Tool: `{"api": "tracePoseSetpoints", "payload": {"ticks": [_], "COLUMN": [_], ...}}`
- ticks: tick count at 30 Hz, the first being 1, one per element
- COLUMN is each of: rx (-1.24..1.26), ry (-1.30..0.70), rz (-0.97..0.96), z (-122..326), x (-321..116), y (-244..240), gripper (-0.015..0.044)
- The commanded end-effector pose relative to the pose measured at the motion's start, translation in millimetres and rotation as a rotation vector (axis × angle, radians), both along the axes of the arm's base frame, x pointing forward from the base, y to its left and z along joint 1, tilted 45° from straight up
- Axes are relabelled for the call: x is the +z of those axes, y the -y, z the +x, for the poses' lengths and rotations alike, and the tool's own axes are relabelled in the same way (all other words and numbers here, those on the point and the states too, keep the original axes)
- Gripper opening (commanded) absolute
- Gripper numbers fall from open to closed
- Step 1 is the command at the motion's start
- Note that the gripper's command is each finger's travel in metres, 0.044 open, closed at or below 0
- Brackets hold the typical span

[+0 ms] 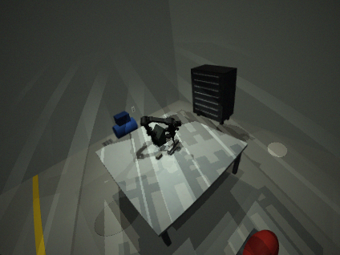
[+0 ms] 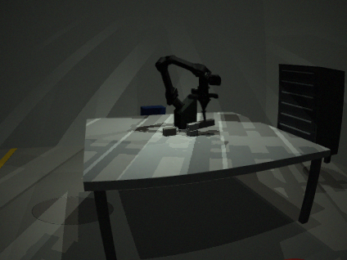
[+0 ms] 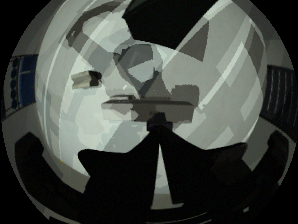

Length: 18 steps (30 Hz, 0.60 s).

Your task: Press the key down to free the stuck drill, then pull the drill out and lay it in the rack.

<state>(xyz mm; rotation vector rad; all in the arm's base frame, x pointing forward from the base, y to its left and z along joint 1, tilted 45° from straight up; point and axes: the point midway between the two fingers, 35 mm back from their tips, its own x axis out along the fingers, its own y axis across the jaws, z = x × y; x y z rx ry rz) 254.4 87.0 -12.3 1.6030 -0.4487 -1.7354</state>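
Observation:
My gripper point(image 2: 204, 118) point(image 3: 159, 128) is shut and empty, pointing down at the long grey bar-shaped body point(image 1: 173, 149) point(image 2: 208, 123) point(image 3: 145, 111). A small dark piece point(image 3: 159, 120), apparently the key, is at the fingertips beside the bar; whether they touch is unclear. The drill cannot be told apart from the bar in this dim light. A small block point(image 2: 192, 132) sits at the bar's left end in the exterior view. A short, pale grooved block point(image 1: 159, 155) point(image 2: 169, 131) point(image 3: 85, 79), apparently the rack, stands apart from the bar.
The table point(image 1: 172, 196) point(image 2: 139, 163) carries these pieces and the arm's base. Striped light and shadows cross its top. A dark drawer cabinet point(image 1: 212, 92) point(image 2: 307, 102) and a blue object point(image 1: 125, 126) point(image 2: 153, 109) stand beyond the table. A red rounded object point(image 1: 262, 244) is at the front.

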Motion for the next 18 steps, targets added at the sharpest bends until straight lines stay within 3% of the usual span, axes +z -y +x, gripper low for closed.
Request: {"api": "tracePoseSetpoints", "payload": {"ticks": [1,18], "rx": [-0.004,-0.004], "ry": [-0.005,-0.005], "rz": [-0.002,-0.002], "z": [-1.5,3.8], "x": [-1.4,-9.2], "y": [1.5,6.0], "gripper": [0.0,0.0]}}
